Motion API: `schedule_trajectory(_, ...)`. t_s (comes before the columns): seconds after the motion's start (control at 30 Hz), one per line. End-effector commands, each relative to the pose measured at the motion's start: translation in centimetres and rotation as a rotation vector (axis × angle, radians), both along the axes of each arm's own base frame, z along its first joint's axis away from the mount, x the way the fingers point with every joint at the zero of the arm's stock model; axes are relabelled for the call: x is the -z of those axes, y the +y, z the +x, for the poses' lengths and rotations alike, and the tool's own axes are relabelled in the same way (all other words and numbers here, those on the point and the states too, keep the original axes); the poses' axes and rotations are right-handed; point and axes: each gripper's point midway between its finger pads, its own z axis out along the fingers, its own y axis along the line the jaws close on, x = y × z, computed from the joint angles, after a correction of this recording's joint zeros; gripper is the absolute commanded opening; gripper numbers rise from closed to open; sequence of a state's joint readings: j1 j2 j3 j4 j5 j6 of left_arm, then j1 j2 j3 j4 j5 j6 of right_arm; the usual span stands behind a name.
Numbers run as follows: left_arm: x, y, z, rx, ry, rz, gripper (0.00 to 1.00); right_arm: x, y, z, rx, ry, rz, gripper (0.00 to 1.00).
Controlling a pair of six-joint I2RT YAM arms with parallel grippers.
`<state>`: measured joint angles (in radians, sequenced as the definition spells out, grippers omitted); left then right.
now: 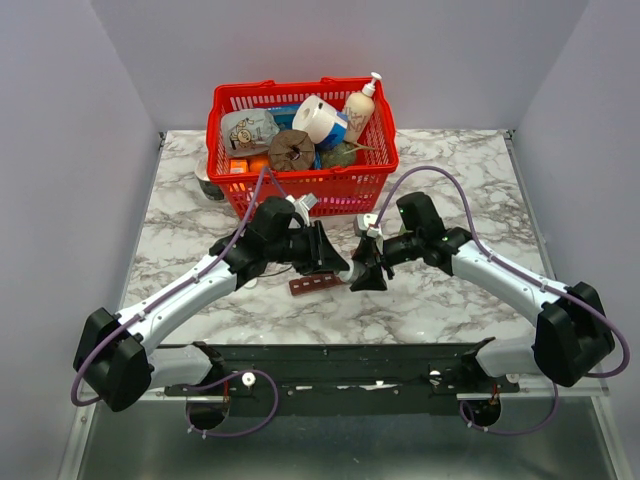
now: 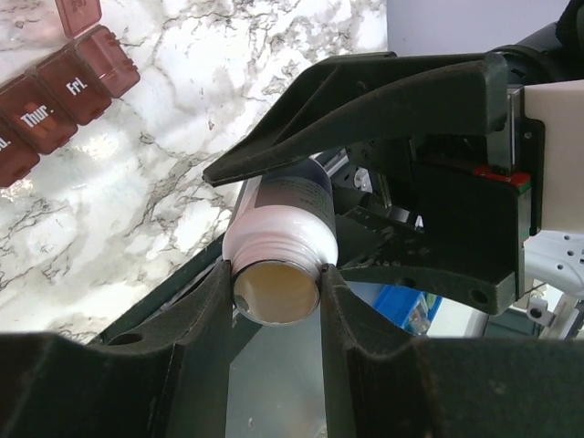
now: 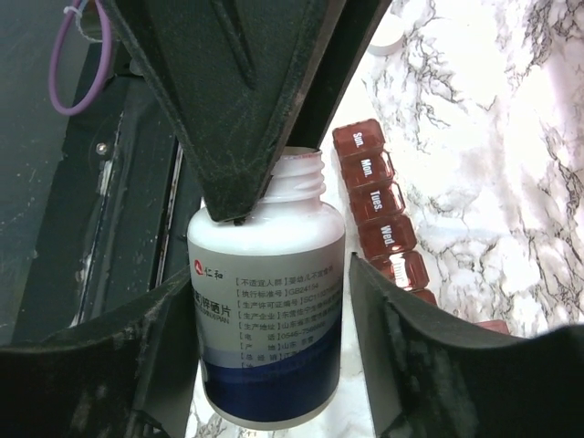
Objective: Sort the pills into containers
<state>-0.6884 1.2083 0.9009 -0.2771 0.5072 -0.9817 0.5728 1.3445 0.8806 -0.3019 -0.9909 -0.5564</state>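
A white pill bottle (image 3: 269, 310) with a blue band and no cap hangs between both grippers, well above the marble. My left gripper (image 2: 274, 274) is shut on its threaded neck, and the open mouth (image 2: 276, 294) faces that wrist camera. My right gripper (image 3: 271, 283) is open around the bottle's body, with a narrow gap at its right finger (image 3: 411, 347). The containers (image 3: 379, 205), a dark-red strip with day labels and lids shut except the end one past Friday, lie beside the bottle; they also show in the top view (image 1: 313, 284) and as containers (image 2: 55, 100). No pills are visible.
A red mesh basket (image 1: 300, 190) full of household items stands at the back. A small dark tin (image 1: 208, 185) sits left of it. A white round thing (image 3: 388, 38), perhaps the cap, lies beyond the strip. A black rail (image 1: 330, 360) runs along the near edge.
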Motion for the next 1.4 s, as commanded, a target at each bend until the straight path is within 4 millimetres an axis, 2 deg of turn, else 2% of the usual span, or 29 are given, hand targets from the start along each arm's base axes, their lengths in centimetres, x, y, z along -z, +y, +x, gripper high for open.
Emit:
schedule_trajectory(0.0,-1.0,-0.3,-0.3,0.009,0.006,-0.054,0.00,-1.2,0.6,0.3,-0.020,-0.009,0.043,0.65)
schedule_trajectory(0.1,-1.1,-0.3,-0.2,0.001,0.003,-0.055,0.00,-1.1,0.6,0.2,-0.023,-0.002,0.043,0.57)
schedule_trajectory(0.47,-1.1,0.1,0.0,-0.010,0.004,-0.050,0.00,-0.7,0.5,0.4,-0.018,-0.015,0.029,0.66)
schedule_trajectory(0.83,-0.7,0.0,0.0,-0.006,0.014,-0.044,0.00,-0.5,0.5,0.6,-0.013,-0.009,0.020,0.63)
schedule_trajectory(0.93,-0.9,0.0,0.1,-0.008,0.009,-0.046,0.00,-0.5,0.5,0.6,-0.015,-0.005,0.020,0.50)
schedule_trajectory(0.97,-0.8,0.0,0.0,-0.008,0.014,-0.044,0.00,-0.5,0.5,0.5,-0.017,-0.003,0.021,0.39)
schedule_trajectory(1.1,-0.9,-0.1,-0.1,0.006,0.013,-0.057,0.00,-0.9,0.6,0.2,-0.029,0.005,0.033,0.21)
schedule_trajectory(1.13,-1.3,0.0,0.1,0.007,0.005,-0.075,0.08,-1.1,0.6,0.2,-0.033,0.004,0.039,0.19)
schedule_trajectory(1.17,-1.6,0.1,0.1,0.014,0.000,-0.095,0.25,-1.3,0.7,-0.1,-0.041,0.015,0.048,0.17)
schedule_trajectory(1.2,-3.2,0.1,0.2,0.023,-0.047,-0.147,0.44,-1.6,0.7,-0.2,-0.044,0.019,0.053,0.17)
schedule_trajectory(1.23,-4.5,0.2,-0.1,0.053,-0.074,-0.194,0.73,-2.0,0.7,-0.3,-0.047,0.016,0.063,0.17)
schedule_trajectory(1.27,-5.7,0.8,0.5,0.039,-0.121,-0.223,0.87,-2.6,0.7,-0.6,-0.058,0.024,0.078,0.16)
schedule_trajectory(1.3,-8.1,1.5,0.4,0.039,-0.202,-0.268,0.99,-3.1,0.7,-0.8,-0.063,0.023,0.092,0.15)
schedule_trajectory(1.33,-9.3,2.1,0.4,0.046,-0.239,-0.286,0.99,-3.7,0.6,-1.0,-0.069,0.017,0.107,0.15)
schedule_trajectory(1.37,-11.1,2.8,0.6,0.052,-0.322,-0.297,0.99,-5.3,0.5,-1.3,-0.081,0.005,0.140,0.15)
